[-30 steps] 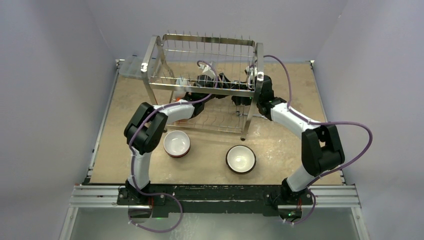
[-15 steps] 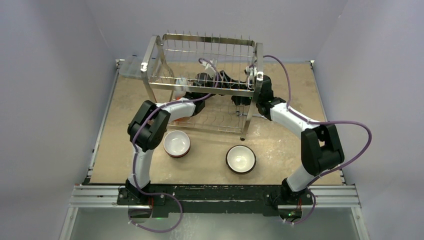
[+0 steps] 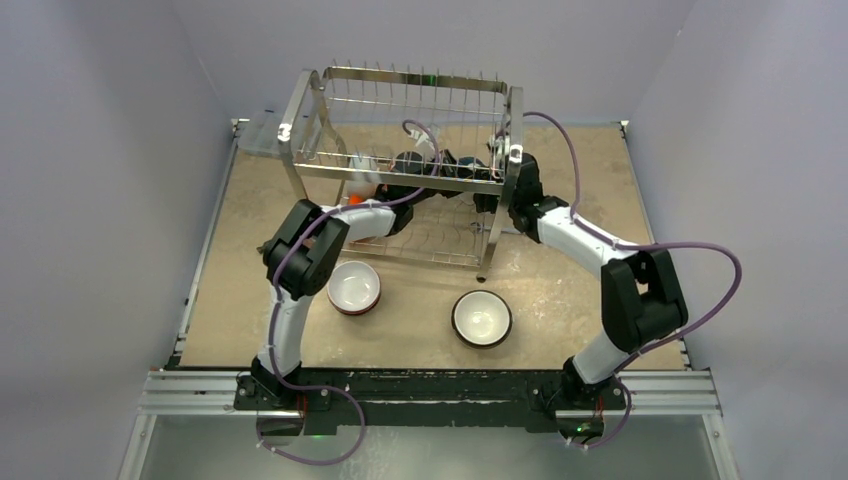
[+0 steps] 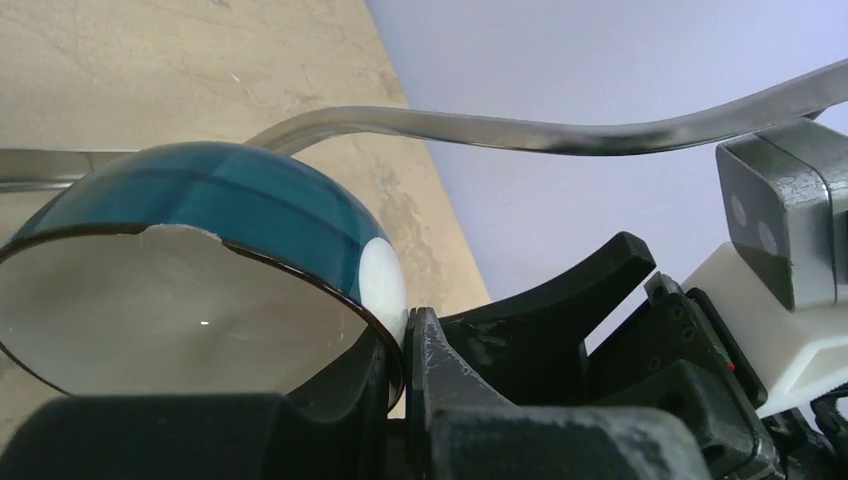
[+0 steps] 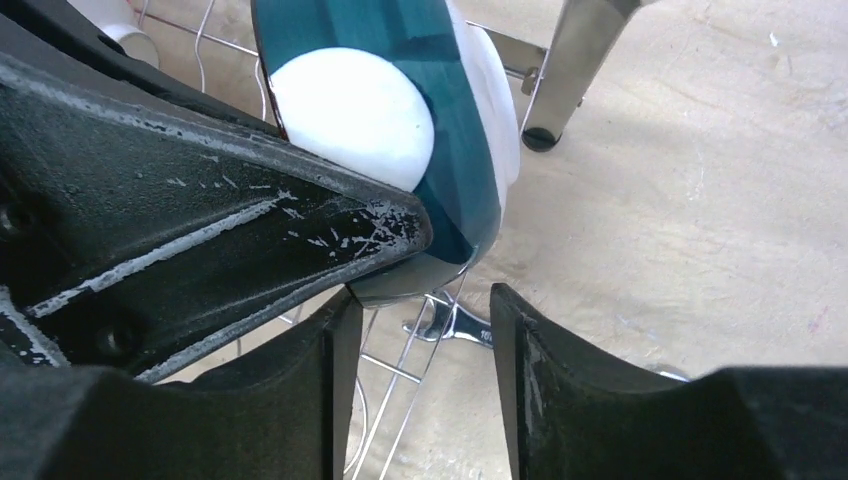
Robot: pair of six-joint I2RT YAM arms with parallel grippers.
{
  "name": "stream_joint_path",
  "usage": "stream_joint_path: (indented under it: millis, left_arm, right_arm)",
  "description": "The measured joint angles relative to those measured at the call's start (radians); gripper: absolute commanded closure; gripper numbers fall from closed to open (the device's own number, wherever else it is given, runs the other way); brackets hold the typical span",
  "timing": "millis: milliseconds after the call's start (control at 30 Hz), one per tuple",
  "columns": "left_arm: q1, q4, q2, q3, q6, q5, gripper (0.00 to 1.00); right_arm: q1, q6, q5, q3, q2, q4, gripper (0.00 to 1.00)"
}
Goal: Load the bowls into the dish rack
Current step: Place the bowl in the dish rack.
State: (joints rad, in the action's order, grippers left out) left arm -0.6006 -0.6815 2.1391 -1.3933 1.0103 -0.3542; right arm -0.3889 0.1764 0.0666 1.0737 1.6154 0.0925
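I am clenching my left claw (image 4: 403, 350) on the rim of a teal bowl (image 4: 230, 200), which is white inside, with one finger in and one finger out. I am holding it tipped on edge inside the dish rack (image 3: 420, 79), under the upper tier and just above the lower wires. My right claw (image 5: 420, 300) is hanging released beneath the bowl's lower edge, fingers spread. On the desk (image 3: 560, 290) in front, a red-sided bowl (image 3: 354, 287) is sitting upright, and a dark-rimmed bowl (image 3: 482, 318) is sitting to its right.
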Motion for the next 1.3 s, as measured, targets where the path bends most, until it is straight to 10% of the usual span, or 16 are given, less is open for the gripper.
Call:
stream_joint_path:
  millis: [400, 1300]
  left_arm:
    - [0.002, -0.204, 0.002, 0.053, 0.135, -0.073, 1.0]
    - [0.098, -0.35, 0.116, 0.003, 0.238, -0.429, 1.0]
  right_arm:
    - [0.013, 0.034, 0.029, -0.065, -0.141, 0.009, 0.21]
    - [0.274, 0.271, -0.49, -0.288, -0.184, 0.216, 0.26]
